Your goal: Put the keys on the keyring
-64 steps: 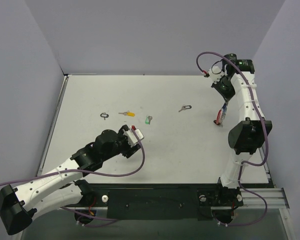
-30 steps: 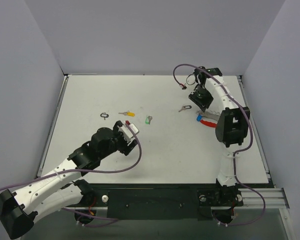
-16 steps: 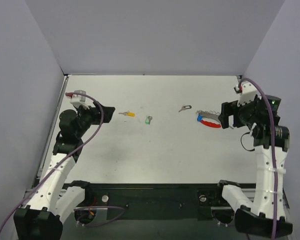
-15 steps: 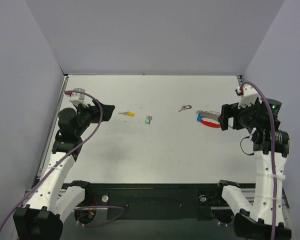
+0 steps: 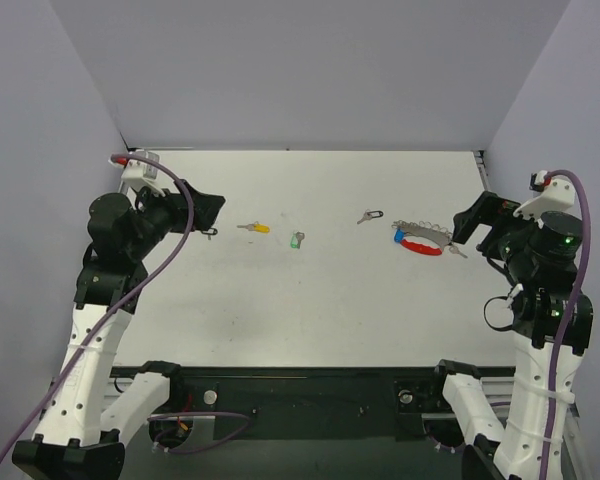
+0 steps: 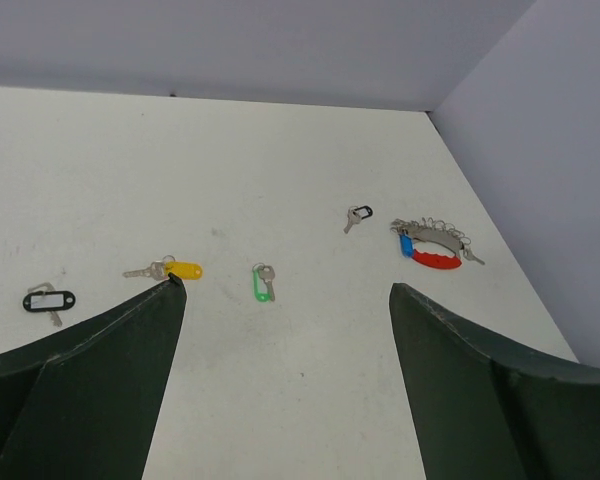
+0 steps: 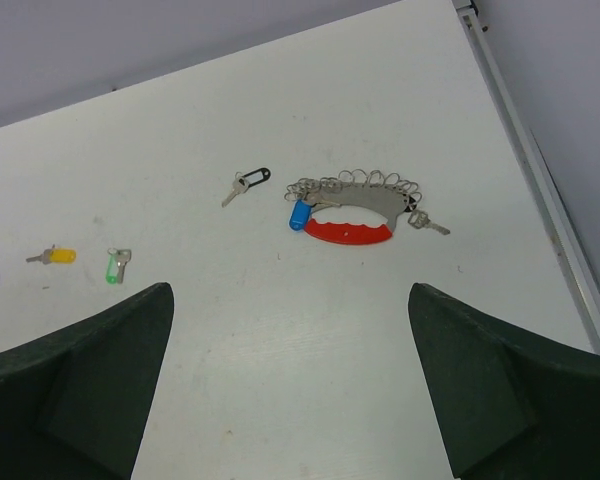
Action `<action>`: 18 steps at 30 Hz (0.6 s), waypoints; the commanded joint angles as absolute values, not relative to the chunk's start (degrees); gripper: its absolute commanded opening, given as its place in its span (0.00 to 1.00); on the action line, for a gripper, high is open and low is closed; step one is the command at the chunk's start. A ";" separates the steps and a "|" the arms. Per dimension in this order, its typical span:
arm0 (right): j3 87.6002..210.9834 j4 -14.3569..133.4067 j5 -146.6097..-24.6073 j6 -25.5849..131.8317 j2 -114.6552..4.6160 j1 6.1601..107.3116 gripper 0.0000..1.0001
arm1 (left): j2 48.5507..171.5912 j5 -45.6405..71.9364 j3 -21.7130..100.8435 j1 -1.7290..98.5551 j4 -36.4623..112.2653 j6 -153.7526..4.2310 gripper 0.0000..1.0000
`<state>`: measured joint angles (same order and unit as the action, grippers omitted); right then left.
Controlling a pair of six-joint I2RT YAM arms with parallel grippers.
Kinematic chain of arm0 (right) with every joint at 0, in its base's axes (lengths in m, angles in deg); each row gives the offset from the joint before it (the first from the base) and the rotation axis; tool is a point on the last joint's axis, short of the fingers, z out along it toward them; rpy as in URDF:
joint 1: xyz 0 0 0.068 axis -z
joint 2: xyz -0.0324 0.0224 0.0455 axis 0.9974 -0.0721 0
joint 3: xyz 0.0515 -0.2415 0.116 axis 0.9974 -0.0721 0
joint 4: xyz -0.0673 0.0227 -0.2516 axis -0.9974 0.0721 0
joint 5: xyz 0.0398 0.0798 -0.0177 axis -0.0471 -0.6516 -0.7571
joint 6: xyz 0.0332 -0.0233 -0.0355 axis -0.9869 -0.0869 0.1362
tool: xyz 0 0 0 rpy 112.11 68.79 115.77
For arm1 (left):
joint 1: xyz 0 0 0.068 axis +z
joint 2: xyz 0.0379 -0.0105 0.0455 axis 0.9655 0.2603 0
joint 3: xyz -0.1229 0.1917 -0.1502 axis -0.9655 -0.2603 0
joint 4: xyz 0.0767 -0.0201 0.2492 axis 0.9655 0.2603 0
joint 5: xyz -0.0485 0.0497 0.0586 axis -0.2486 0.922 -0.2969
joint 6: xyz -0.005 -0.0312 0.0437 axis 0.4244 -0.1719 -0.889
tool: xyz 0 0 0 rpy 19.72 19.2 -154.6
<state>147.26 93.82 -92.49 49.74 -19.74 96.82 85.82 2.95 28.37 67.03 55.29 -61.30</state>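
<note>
White tabletop (image 5: 330, 300) fills the scene. Left gripper (image 5: 208, 210) and right gripper (image 5: 472, 218) hang over its sides, jaws spread wide, gripping nothing. Keyring (image 7: 352, 228) lies at right with the blue-tagged key (image 7: 300, 214) against it. Black-tagged key (image 7: 248, 184), green-tagged key (image 7: 117, 264) and yellow-tagged key (image 7: 55, 256) lie apart, leftward.

Both arms stood upright at the left and right sides of the desk (image 5: 320, 300), wrists bent inward toward each other. The left gripper (image 5: 204, 209) and right gripper (image 5: 470, 220) hung above it, jaws spread wide, holding nothing.
</note>
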 commanded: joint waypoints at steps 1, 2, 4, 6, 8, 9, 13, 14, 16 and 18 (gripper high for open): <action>148.80 92.59 -88.96 45.96 -19.55 97.11 0.98 | 84.32 3.65 31.91 66.83 61.44 -64.98 0.94; 148.54 92.59 -89.04 45.88 -19.55 97.20 0.98 | 84.06 4.00 32.08 66.83 61.71 -65.77 0.94; 148.02 92.33 -89.74 45.52 -19.20 97.20 0.98 | 83.62 4.88 31.74 66.91 61.89 -67.00 0.94; 146.88 91.54 -91.06 44.65 -19.03 97.20 0.98 | 83.01 6.11 30.68 66.83 61.72 -67.70 0.94; 146.26 91.01 -92.46 44.29 -19.20 97.20 0.98 | 82.48 6.64 29.11 66.83 60.40 -68.06 0.94; 145.99 90.92 -92.56 43.77 -19.38 97.20 0.98 | 82.13 6.56 28.57 66.83 59.96 -68.06 0.94; 145.99 90.66 -93.35 43.41 -20.17 97.81 0.98 | 81.42 6.03 25.32 66.91 57.76 -67.80 0.94; 145.90 90.57 -93.78 43.33 -20.26 97.99 0.98 | 81.25 5.94 25.06 66.83 57.32 -67.80 0.94; 145.90 90.40 -94.49 42.98 -20.61 98.43 0.98 | 81.16 6.12 24.35 66.83 56.97 -67.97 0.94; 145.82 90.22 -95.28 42.80 -21.05 98.87 0.98 | 80.90 6.03 23.56 66.83 56.62 -68.23 0.94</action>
